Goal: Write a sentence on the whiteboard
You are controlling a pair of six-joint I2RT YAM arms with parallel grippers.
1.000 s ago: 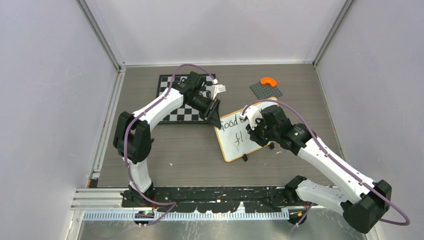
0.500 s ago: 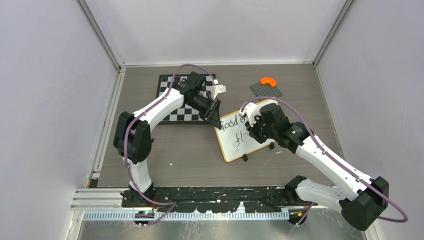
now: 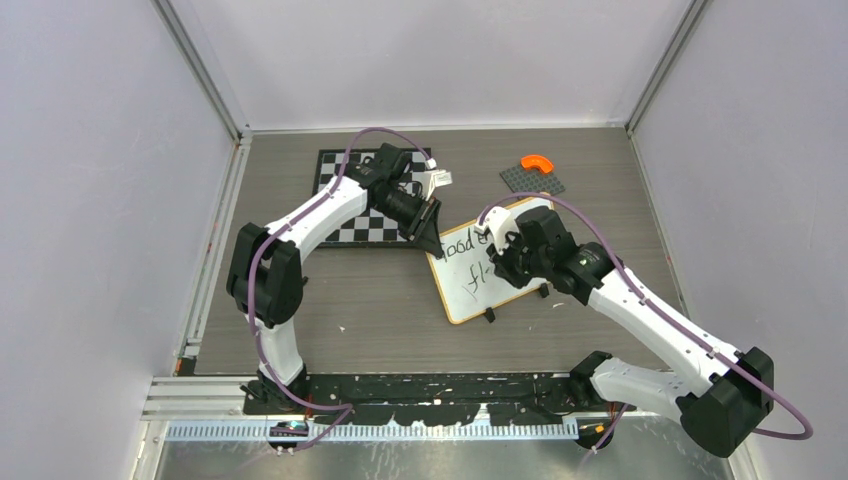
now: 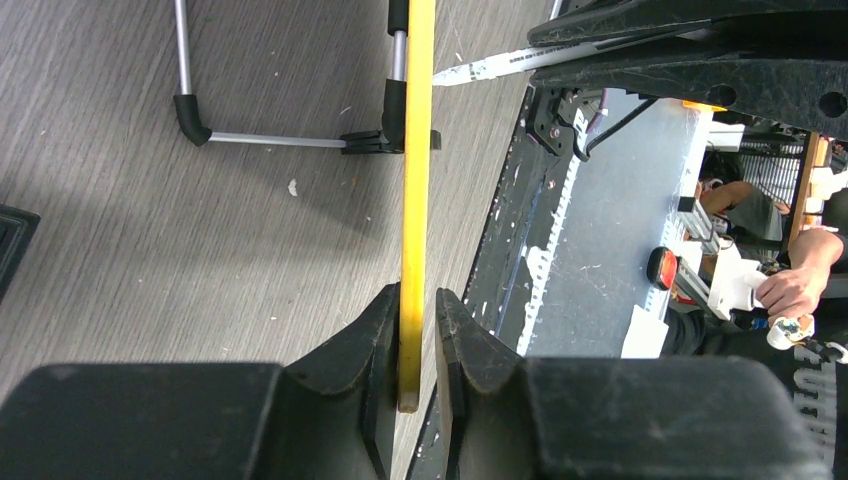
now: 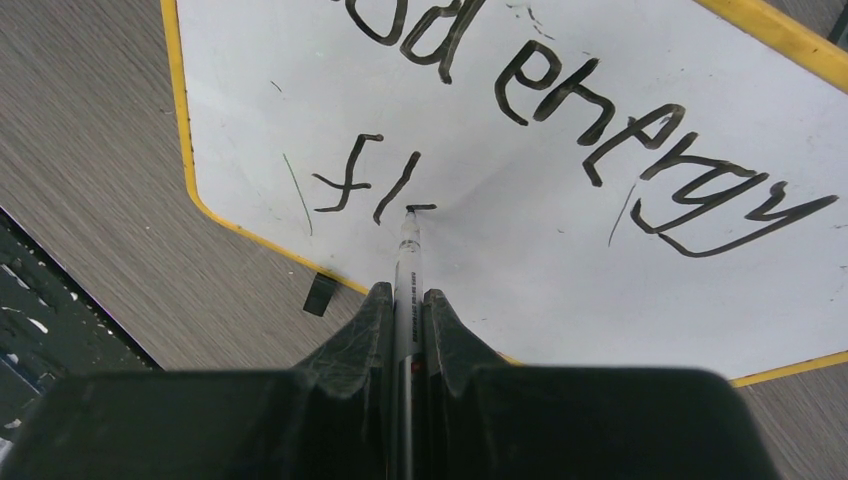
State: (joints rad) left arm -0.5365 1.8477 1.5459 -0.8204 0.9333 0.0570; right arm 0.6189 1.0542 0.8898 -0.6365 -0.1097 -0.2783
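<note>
The whiteboard (image 3: 468, 285), white with a yellow rim, lies tilted at mid-table. It reads "Good energy" and, below that, "fl" plus a short dash (image 5: 420, 207). My left gripper (image 3: 432, 241) is shut on the board's far left corner; in the left wrist view the yellow rim (image 4: 416, 150) runs edge-on between the fingertips of the left gripper (image 4: 412, 310). My right gripper (image 5: 406, 295) is shut on a slim marker (image 5: 406, 250), whose tip touches the board at the dash. From above, the right gripper (image 3: 497, 262) hovers over the board's middle.
A checkered chessboard (image 3: 345, 215) lies under my left arm at the back left. A grey studded plate (image 3: 530, 181) with an orange curved piece (image 3: 538, 161) sits at the back right. The board's black-tipped wire legs (image 4: 270, 140) rest on the wood table.
My right arm has shifted slightly left and farther over the board with the marker. The left gripper keeps its hold on the rim and has not moved.
</note>
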